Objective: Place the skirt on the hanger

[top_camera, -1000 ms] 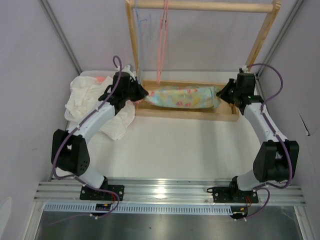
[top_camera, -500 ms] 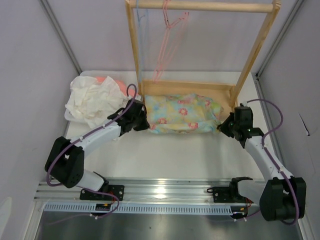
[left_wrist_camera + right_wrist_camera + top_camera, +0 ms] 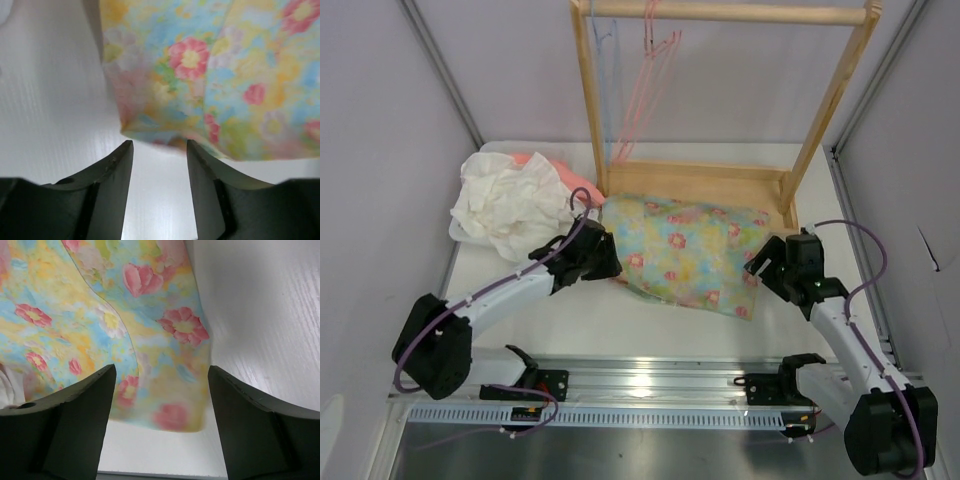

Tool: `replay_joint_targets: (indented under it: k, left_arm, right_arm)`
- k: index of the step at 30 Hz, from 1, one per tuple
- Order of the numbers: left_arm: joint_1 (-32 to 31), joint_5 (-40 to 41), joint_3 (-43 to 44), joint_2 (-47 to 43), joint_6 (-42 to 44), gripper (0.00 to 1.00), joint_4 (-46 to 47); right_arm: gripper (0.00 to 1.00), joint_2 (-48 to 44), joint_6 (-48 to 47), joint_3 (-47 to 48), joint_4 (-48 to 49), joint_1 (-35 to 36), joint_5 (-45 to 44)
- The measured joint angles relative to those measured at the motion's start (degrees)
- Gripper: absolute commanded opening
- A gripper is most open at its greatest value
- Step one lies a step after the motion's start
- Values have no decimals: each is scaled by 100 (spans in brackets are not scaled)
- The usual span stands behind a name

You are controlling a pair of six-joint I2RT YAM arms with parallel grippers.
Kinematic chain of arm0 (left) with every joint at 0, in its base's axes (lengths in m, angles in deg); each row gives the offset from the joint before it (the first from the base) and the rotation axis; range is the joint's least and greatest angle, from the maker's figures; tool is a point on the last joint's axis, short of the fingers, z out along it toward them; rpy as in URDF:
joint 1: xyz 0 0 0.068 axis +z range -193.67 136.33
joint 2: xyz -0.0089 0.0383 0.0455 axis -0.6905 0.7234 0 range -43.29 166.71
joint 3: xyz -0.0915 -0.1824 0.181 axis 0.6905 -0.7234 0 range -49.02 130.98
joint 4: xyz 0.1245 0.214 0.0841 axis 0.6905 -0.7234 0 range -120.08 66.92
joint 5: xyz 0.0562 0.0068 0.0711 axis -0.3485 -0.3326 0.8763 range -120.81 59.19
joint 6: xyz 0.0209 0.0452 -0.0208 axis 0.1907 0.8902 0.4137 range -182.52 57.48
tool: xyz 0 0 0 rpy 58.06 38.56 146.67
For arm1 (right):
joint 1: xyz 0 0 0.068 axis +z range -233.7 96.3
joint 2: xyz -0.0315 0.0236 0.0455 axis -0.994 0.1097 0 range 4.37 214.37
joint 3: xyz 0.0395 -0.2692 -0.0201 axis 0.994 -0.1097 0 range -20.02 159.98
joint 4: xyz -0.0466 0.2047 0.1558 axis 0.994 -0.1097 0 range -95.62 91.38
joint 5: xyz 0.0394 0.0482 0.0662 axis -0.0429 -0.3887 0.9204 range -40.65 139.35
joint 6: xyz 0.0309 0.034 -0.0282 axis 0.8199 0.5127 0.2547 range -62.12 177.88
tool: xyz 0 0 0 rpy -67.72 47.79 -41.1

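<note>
A pastel flower-print cloth skirt [image 3: 690, 255] lies spread flat on the middle of the white table [image 3: 650, 320]. Its far edge is at the base of the tall wooden rack [image 3: 695, 182], which stands along the table's far edge. A thin light blue wire hanger [image 3: 610, 45] hangs from the left end of the rack's top bar, and a thin pink wire hanger [image 3: 642, 95] hangs just to its right. A crumpled plain white cloth [image 3: 505, 205] is heaped at the far left corner, left of the rack and skirt. A plain salmon-pink garment [image 3: 545, 168] lies partly under that cloth. The left gripper [image 3: 608, 266] sits at the skirt's left edge and the right gripper [image 3: 758, 270] at its right edge.
</note>
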Motion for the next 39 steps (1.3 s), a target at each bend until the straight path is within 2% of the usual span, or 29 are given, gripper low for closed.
replay_joint_targets:
  k: [2, 13, 16, 19, 23, 28, 31, 36, 39]
  left_arm:
    - [-26, -33, 13, -295, 120, 63, 72]
    - [-50, -205, 291, -2057, 789, 64, 118]
    - [-50, -197, 957, -2264, 1049, 64, 26]
    - [-52, -177, 2033, -2135, 1298, 63, 13]
    - [-52, -9, 3405, -1687, 1624, 63, 155]
    - [-55, 514, 4647, -918, 2146, 65, 505]
    - [72, 728, 5672, -122, 2509, 61, 531]
    - [767, 695, 8286, 1906, 2627, 61, -20]
    - [1075, 505, 9082, 2688, 2625, 60, -404]
  right_arm:
    - [83, -9, -13, 122, -92, 0, -48]
    - [84, 428, -256, 1427, -190, -2, -92]
    - [84, 632, -317, 1775, -177, -2, -26]
    - [84, 872, -400, 2100, -173, -4, 55]
    - [84, 1106, -476, 2321, -127, -17, 153]
    - [83, 1388, -553, 2476, -57, -26, 304]
    - [83, 1547, -592, 2535, -13, -26, 420]
    - [83, 1790, -671, 2667, 24, -35, 562]
    - [83, 1823, -728, 2712, 37, -68, 605]
